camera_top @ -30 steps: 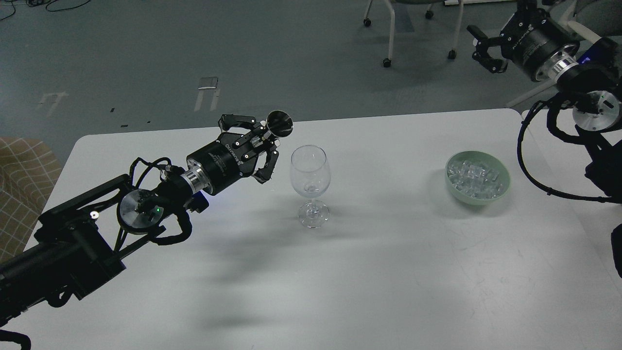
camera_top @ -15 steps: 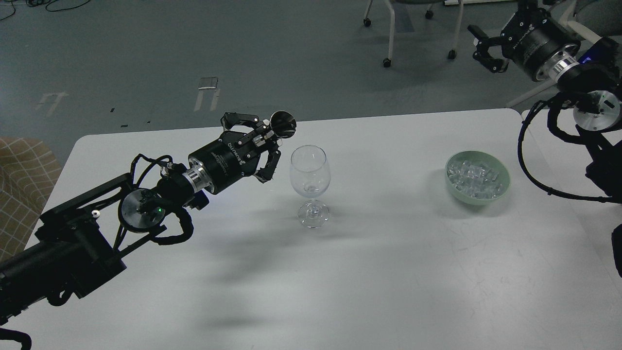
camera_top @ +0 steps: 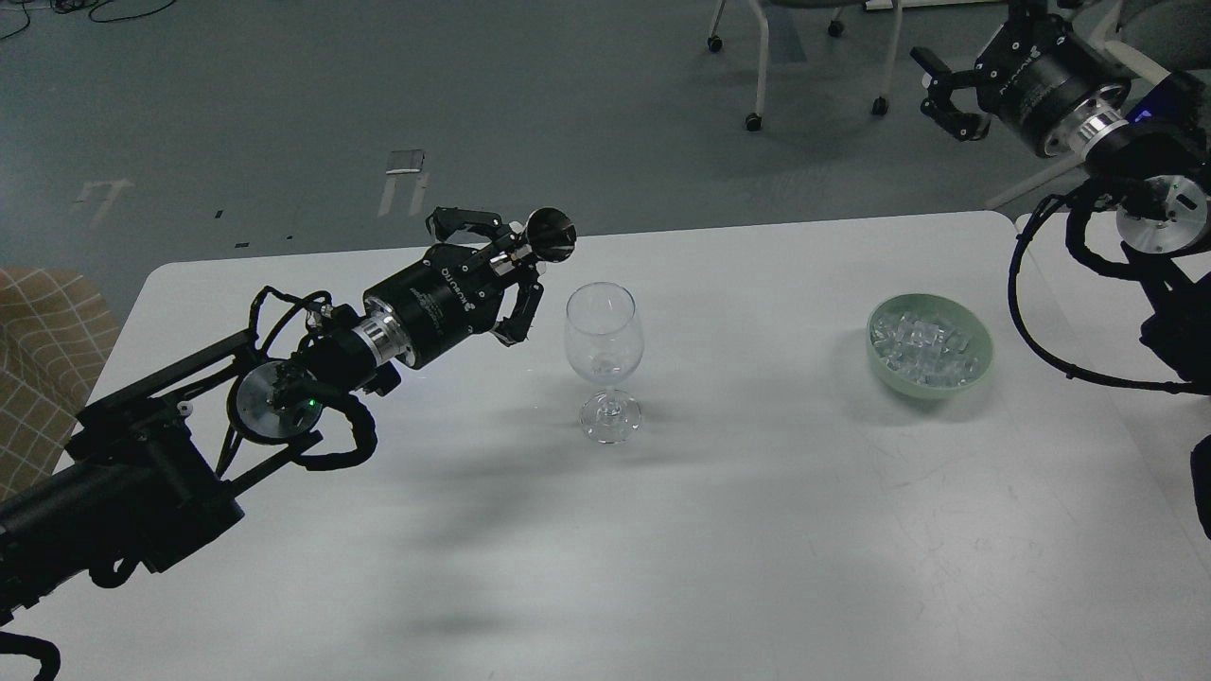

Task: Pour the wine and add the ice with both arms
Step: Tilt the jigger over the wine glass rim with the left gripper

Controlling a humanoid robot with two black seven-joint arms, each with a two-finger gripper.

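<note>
A wine glass stands upright on the white desk, and it serves here as the landmark. Whether it holds any liquid cannot be told.

To the left of the glass, the left arm reaches in over the desk. Its left claw hangs just beside the glass rim, above the desk. The fingers are closed, and a small dark funnel-shaped piece sits at the claw's front, up and to the left of the rim; how the claw has hold of it cannot be told.

To the right of the glass, well apart, a pale green bowl rests on the desk with the ice heaped inside.

Far up and to the right of the glass, beyond the desk's back edge, the right claw hangs in the air with its fingers parted and nothing between them.
</note>
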